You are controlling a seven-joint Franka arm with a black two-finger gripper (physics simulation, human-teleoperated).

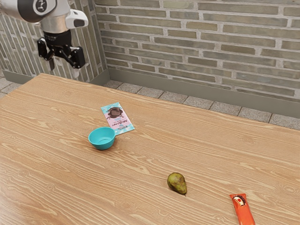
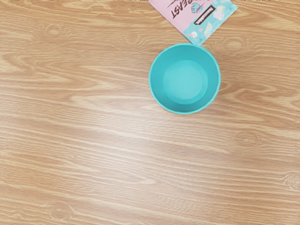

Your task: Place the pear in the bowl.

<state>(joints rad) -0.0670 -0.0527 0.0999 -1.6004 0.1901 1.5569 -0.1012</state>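
My black two-finger gripper point(image 1: 64, 69), empty, its fingers wide apart, hangs by the corner of the wood-grained table point(image 1: 154, 140) at the exterior view's left. Next comes the round, flared turquoise bowl point(image 1: 101, 138), smooth-walled and probably light: a pear let down on its rim could tip it or roll off. The flat pink-and-blue printed packet point(image 1: 117, 118) lies just beside it, towards the table's wall-side edge; a low approach might snag it. Farther right, well in from that edge, the mottled green-brown pear point(image 1: 176, 183) lies on its side on the table; closing on its taper could squeeze it away or roll it. Rightmost is the glossy orange-red wrapper point(image 1: 242, 210).
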